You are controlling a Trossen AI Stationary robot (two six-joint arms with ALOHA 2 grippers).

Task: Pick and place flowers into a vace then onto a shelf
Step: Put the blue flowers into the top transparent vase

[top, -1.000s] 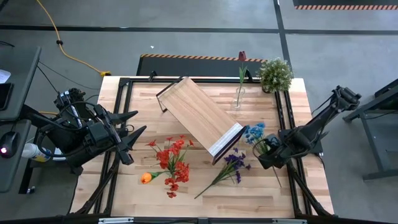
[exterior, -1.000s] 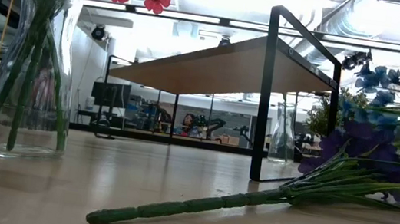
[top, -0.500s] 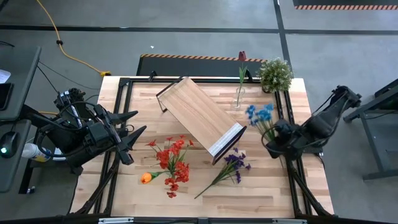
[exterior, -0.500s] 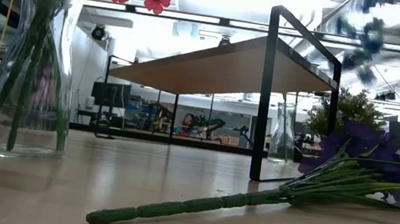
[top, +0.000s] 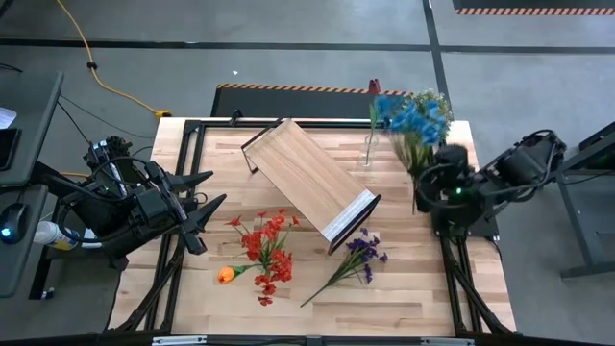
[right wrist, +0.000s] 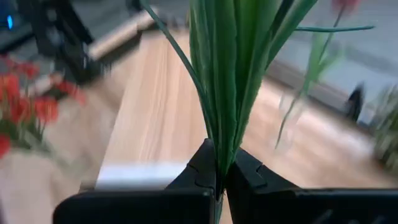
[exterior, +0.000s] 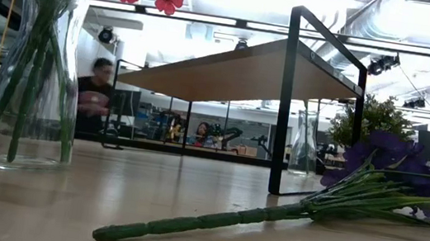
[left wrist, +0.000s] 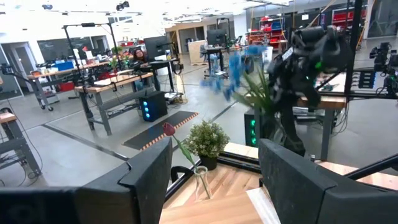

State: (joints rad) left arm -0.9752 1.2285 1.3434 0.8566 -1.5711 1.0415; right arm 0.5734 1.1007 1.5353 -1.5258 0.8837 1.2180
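Observation:
My right gripper [top: 424, 188], at the table's right side, is shut on a bunch of blue flowers [top: 408, 115], whose blooms are high over the far right corner. A maroon flower [top: 374, 88] stands in a small glass vase [top: 367, 152] beside the shelf [top: 307, 178]. Red flowers [top: 266, 242] stand with their stalks in a bigger glass vase [exterior: 34, 72]. An orange flower [top: 226, 275] leans out of the same vase, and purple flowers [top: 360, 252] lie flat on the tabletop. My left gripper [top: 207, 217] waits open at the left side, holding nothing. My right gripper pinches the blue flowers' bundle of green stalks and leaves [right wrist: 221, 146] between its two fingers [right wrist: 202, 168]. The stalks run out beyond the fingertips toward the blooms, along the fingers. The bunch is lifted clear of the table, blooms toward the far edge.
A bushy potted plant [top: 434, 108] stands at the far right corner, partly behind the blue blooms. The shelf lies slantwise across the middle on its dark frame [exterior: 284, 105]. A person [exterior: 92, 104] shows in the room beyond the table.
My right gripper has risen and moved toward the far edge, turning as it went, still shut. The blue flowers have come up off the table with it; their blooms have swung from beside the shelf's white end to above the potted plant.

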